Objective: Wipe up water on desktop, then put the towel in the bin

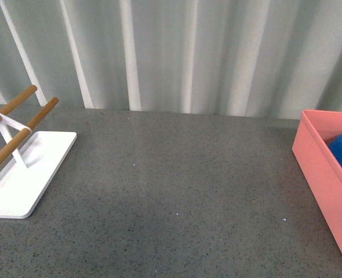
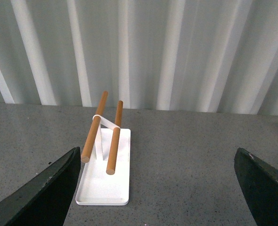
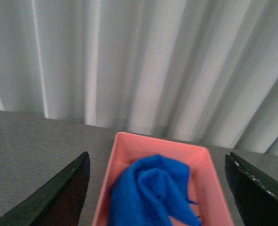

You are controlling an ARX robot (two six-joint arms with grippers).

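Towel [image 3: 151,190] is in the bin [image 3: 118,155], bright blue, crumpled in loose folds, not flat. Bin is salmon-pink with straight walls, sitting on the bench [image 1: 177,191] just ahead of my right claw [image 3: 158,197], whose fingers are spread wide, nothing held. Left claw [image 2: 158,188] is also spread, empty; white tray [image 2: 106,193] with wooden rails [image 2: 94,127] lies ahead of it.

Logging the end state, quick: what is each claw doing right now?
Left claw: open, holding nothing.
Right claw: open, empty; the towel lies in the bin.
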